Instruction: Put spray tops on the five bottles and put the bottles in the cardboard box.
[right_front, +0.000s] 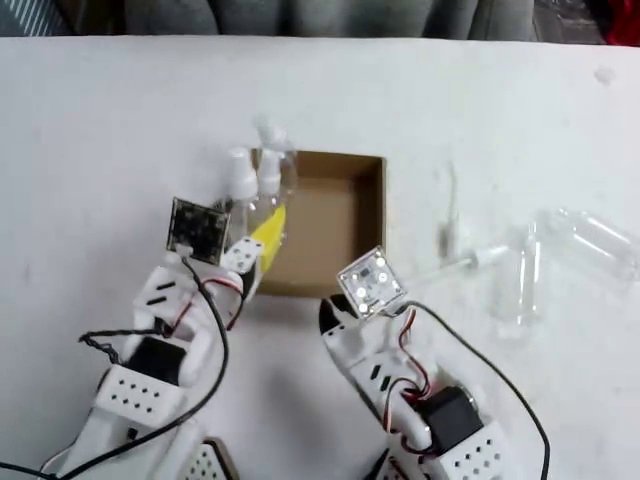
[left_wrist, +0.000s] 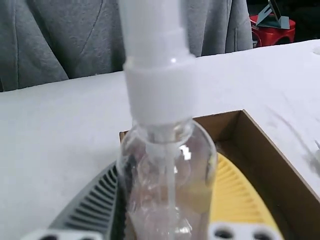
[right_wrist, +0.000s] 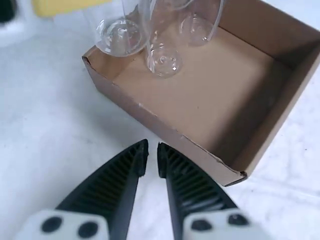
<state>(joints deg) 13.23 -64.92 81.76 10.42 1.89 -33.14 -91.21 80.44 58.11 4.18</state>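
Note:
My left gripper (right_front: 262, 228) is shut on a clear bottle (left_wrist: 167, 165) with a white spray top (left_wrist: 159, 85), held upright between its grey and yellow fingers at the left edge of the cardboard box (right_front: 372, 215). Two more clear bottles (right_wrist: 162, 59) stand in the box's left part beside the held one, and white spray tops (right_front: 266, 140) show above them. My right gripper (right_wrist: 152, 154) hangs shut with nothing in it, just outside the box's near wall (right_wrist: 165, 131). Two bare bottles (right_front: 525, 282) lie on the table to the right.
Two loose spray tops with thin tubes (right_front: 462, 262) lie between the box and the lying bottles. The right half of the box floor (right_wrist: 225, 95) is bare. A grey fabric (left_wrist: 75, 35) shows beyond the table's far edge.

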